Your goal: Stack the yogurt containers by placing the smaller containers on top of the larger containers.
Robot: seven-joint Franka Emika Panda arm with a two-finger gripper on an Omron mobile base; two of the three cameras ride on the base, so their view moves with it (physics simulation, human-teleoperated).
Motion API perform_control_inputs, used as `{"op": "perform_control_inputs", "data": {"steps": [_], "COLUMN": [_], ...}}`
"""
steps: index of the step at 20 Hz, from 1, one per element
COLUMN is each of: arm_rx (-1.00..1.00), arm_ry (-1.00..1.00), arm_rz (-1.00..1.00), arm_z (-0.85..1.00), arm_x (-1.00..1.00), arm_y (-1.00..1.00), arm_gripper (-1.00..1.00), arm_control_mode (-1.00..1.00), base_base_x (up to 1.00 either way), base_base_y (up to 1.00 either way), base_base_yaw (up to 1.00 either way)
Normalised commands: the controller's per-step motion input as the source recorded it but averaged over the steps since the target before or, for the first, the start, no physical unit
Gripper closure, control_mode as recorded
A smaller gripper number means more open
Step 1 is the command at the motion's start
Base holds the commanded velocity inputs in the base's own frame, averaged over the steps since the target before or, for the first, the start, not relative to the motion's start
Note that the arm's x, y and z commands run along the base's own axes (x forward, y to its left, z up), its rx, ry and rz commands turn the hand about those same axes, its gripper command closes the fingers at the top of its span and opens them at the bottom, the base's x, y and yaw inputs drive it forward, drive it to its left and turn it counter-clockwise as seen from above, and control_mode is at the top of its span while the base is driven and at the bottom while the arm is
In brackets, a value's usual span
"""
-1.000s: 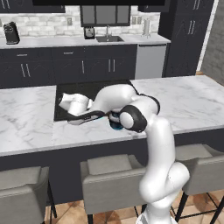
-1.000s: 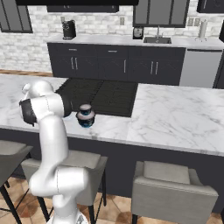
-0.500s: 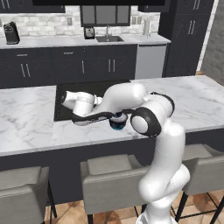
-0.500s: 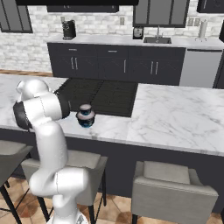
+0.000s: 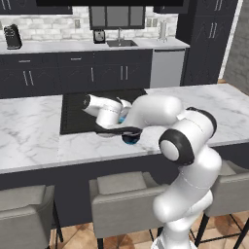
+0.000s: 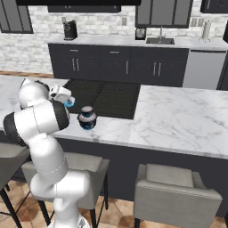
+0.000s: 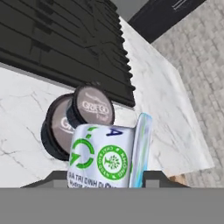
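My gripper (image 7: 105,178) is shut on the tiny light-blue yogurt cup (image 7: 103,159), white-sided with green logos; dark fingers (image 7: 154,177) flank it. Just beyond it, the lesser dark cup (image 7: 92,106) with a pale top sits on the widest dark cup (image 7: 57,127) on the marble counter. In the left base view the hand (image 5: 104,119) holds the light-blue cup (image 5: 121,116) just left of and above that stack (image 5: 130,139), which my forearm partly hides. From the right base view the gripper (image 6: 66,99) is left of the stack (image 6: 87,118).
A black cooktop (image 5: 78,109) lies in the marble island (image 6: 178,120) right behind the stack. The island's front edge is close to the stack, with grey stools (image 5: 121,194) below it. A back counter with a sink (image 6: 160,41) runs along the far wall.
The hand with the light-blue cup has shifted a little to the right, toward the stack, and the elbow has swung out to the right. The stacked dark cups have not moved.
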Motion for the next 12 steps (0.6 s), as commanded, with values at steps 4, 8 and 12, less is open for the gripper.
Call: {"op": "perform_control_inputs", "data": {"steps": [4,8,12], "arm_rx": [0.0,0.0,0.0], "arm_ry": [0.24,0.32,0.37], "arm_rz": [0.14,0.13,0.13], "arm_z": [0.42,0.26,0.02], "arm_x": [0.0,0.0,0.0], "arm_y": [-0.12,-0.05,-0.02], "arm_gripper": [1.0,1.0,1.0], "arm_control_mode": [-1.0,-1.0,-1.0], "base_base_x": [0.0,0.0,0.0], "base_base_y": [0.0,0.0,0.0], "base_base_yaw": [0.0,0.0,0.0]}}
